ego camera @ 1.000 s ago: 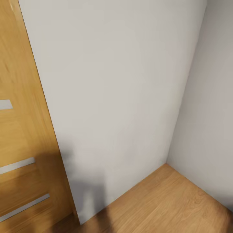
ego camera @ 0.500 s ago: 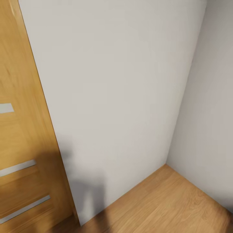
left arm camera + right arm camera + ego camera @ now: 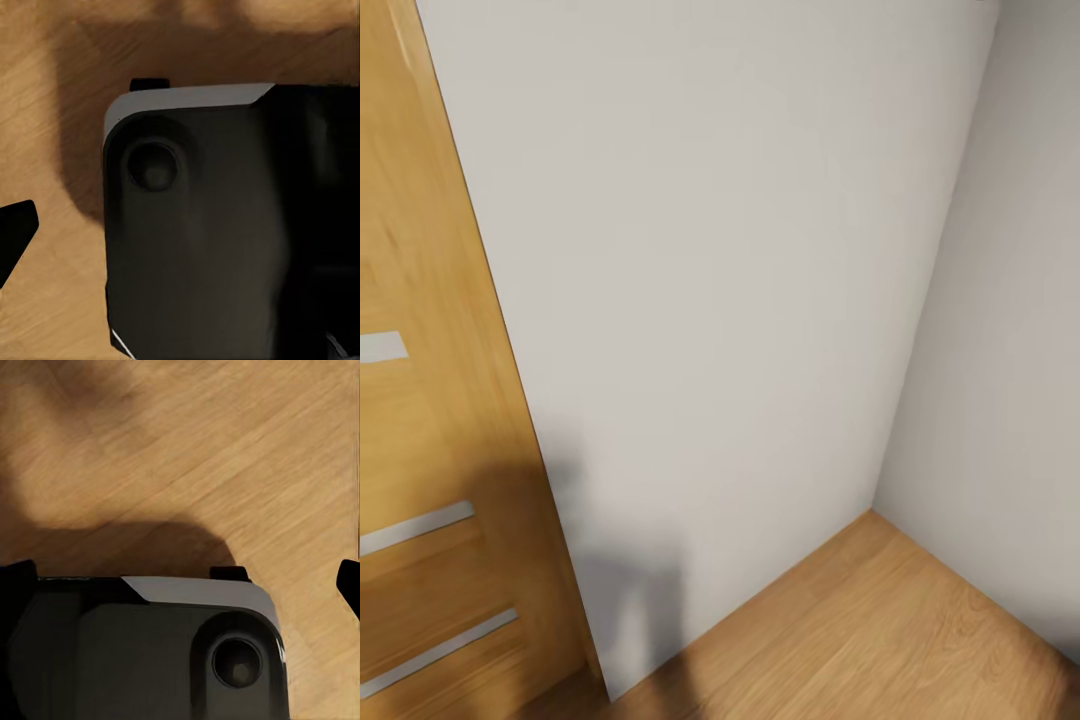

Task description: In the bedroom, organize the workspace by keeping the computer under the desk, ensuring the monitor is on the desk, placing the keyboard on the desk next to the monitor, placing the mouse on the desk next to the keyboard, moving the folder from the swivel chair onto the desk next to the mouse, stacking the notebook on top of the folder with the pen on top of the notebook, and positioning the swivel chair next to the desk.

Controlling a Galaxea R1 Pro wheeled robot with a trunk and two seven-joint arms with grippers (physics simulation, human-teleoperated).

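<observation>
I face a bare corner of white walls [image 3: 720, 300], and the task's things are out of view. In the left wrist view one black fingertip [image 3: 15, 232] juts in at the picture's edge over the wooden floor [image 3: 45, 90], beside my own dark grey base [image 3: 195, 225]. In the right wrist view my right gripper [image 3: 180, 577] has its two black fingertips far apart at opposite edges, with nothing between them but my base [image 3: 150, 652] and the floor [image 3: 225, 450]. Both grippers hang low and hold nothing.
An oak door [image 3: 420, 420] with grey inlaid stripes stands at the left of the head view. The white walls meet in a corner [image 3: 875, 505] ahead on the right. Light wood floor [image 3: 880, 630] runs up to them, shadowed near the door.
The whole head view has shifted slightly: the door's grey stripes sit a little lower in the picture. That is the camera moving, not the room.
</observation>
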